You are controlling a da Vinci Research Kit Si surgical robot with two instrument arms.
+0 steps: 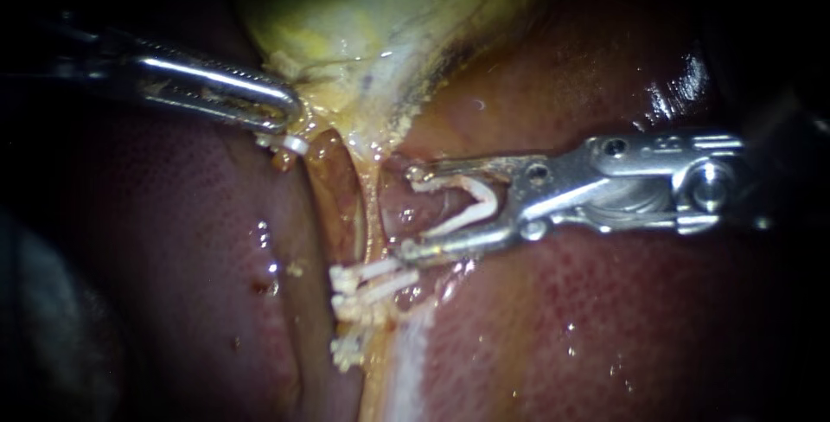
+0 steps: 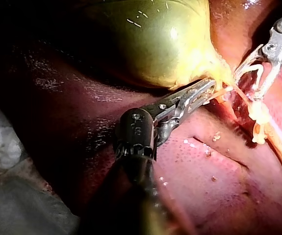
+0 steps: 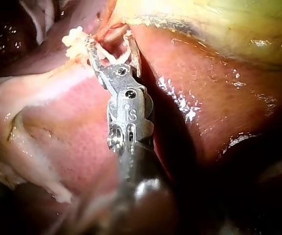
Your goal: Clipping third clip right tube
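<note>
My right instrument (image 1: pixel 411 213) comes in from the right with its jaws wide apart and an open white clip (image 1: pixel 471 206) seated between them. Its tips reach the right side of a thin yellowish tube (image 1: pixel 373 214) that runs down from the gallbladder (image 1: pixel 389 7). Just below the lower jaw, two white clips (image 1: pixel 367 282) sit across the tube, and a third (image 1: pixel 346 351) lies lower. My left instrument (image 1: pixel 281 112) is shut on yellow tissue at the gallbladder's neck. In the right wrist view the right instrument (image 3: pixel 112 41) has the open white clip between its jaws, beside the clips (image 3: pixel 74 41).
Red-brown liver (image 1: pixel 605 327) lies on both sides of the tube. A small white piece (image 1: pixel 292 143) sits under the left jaws' tip. A pale strip of tissue (image 1: pixel 415 353) runs down below the clips. In the left wrist view the gallbladder (image 2: pixel 155 39) bulges ahead of the left instrument (image 2: pixel 205 92).
</note>
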